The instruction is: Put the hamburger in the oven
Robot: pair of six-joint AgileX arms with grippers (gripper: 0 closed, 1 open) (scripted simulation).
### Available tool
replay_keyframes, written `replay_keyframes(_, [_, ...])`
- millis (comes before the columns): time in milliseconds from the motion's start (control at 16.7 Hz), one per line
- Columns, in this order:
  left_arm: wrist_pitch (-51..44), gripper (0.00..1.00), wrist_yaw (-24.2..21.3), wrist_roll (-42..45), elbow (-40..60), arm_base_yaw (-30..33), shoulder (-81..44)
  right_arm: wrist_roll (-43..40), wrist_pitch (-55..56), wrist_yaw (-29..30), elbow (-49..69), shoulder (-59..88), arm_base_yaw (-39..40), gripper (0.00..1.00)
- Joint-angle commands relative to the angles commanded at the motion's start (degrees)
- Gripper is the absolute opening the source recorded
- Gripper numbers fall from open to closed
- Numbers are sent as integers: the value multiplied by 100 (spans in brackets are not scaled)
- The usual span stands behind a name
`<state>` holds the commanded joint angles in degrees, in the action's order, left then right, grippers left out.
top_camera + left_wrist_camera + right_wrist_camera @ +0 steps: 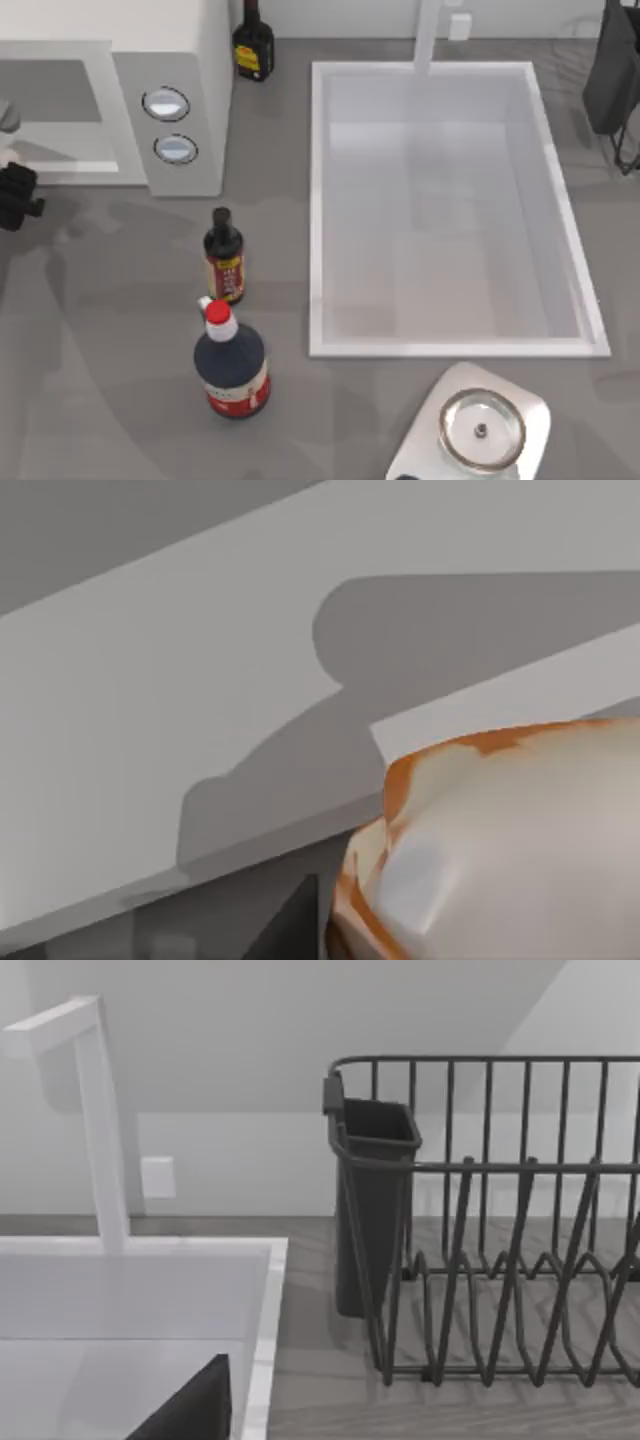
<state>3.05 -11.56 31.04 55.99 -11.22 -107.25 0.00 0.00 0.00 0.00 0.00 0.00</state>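
Filling the near corner of the left wrist view, the hamburger (500, 840) sits right up against the lens, pale bun with orange at its rim, so it is evidently carried at the left gripper (15, 195). Whether the jaws are clamped on it I cannot tell; only the dark tip of one finger is visible, at the bun's lower left edge. Beyond the bun lie white flat surfaces with the arm's shadow on them, which I take for the inside of the oven (190, 60).

From above, that gripper is a dark shape at the table's far left, just at the mouth of the oven's wide opening. Moving right: two silver knobs (166, 103), a dark bottle (253, 45) beside the oven's wall, a second bottle (224, 256) and a red-capped one (230, 362) out in front, then the white sink (330, 200).

The right arm is parked by the dish rack (500, 1220); its jaws I cannot tell either.

Good practice now, I'd judge: carry the bun well inside, lower it until it rests on the floor, release only then, and withdraw straight back.
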Motion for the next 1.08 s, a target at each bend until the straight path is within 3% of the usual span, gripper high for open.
replay_keyframes(300, [2808, 0, -232, -1435, -539, -97, -650, 0, 0, 0, 0, 0, 0, 100])
replay_keyframes(540, [4279, 0, -312, -2210, -834, -190, -1005, 0, 0, 0, 0, 0, 0, 100])
replay_keyframes(720, [4753, 0, -329, -2476, -920, -233, -1119, 0, 0, 0, 0, 0, 0, 100])
replay_keyframes(1080, [4768, 0, -327, -2478, -897, -205, -1103, 0, 0, 0, 0, 0, 0, 100])
